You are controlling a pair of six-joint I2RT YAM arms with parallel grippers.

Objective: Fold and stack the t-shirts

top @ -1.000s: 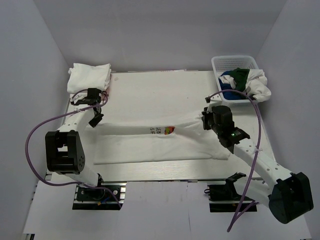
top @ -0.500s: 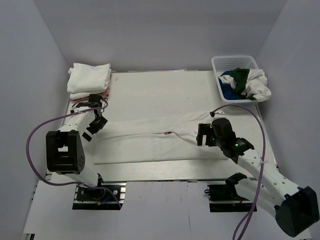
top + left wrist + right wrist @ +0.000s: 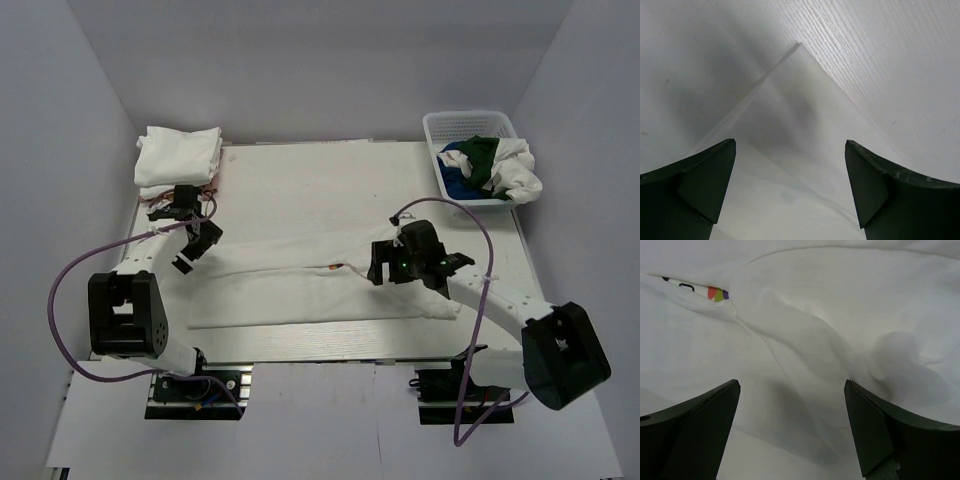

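Observation:
A white t-shirt (image 3: 300,295) lies folded into a long band across the table; a bit of its colourful print (image 3: 716,292) peeks from the fold. My left gripper (image 3: 197,248) hovers open over the band's left end, and a cloth corner (image 3: 800,90) shows between its fingers (image 3: 705,180). At the right end my right gripper (image 3: 380,268) is open above rumpled cloth (image 3: 830,340). Neither holds anything. A stack of folded white t-shirts (image 3: 178,155) sits at the far left corner.
A white lattice basket (image 3: 470,118) at the far right corner holds a blue t-shirt (image 3: 455,167), a dark green one (image 3: 481,153) and a white one (image 3: 518,176) spilling over its rim. Purple cables loop from both arms. Grey walls enclose the table.
Both grippers opened and let go of the shirt's far edge, which has dropped onto the near half. The right gripper then shifted left and nearer; the left one drew slightly back.

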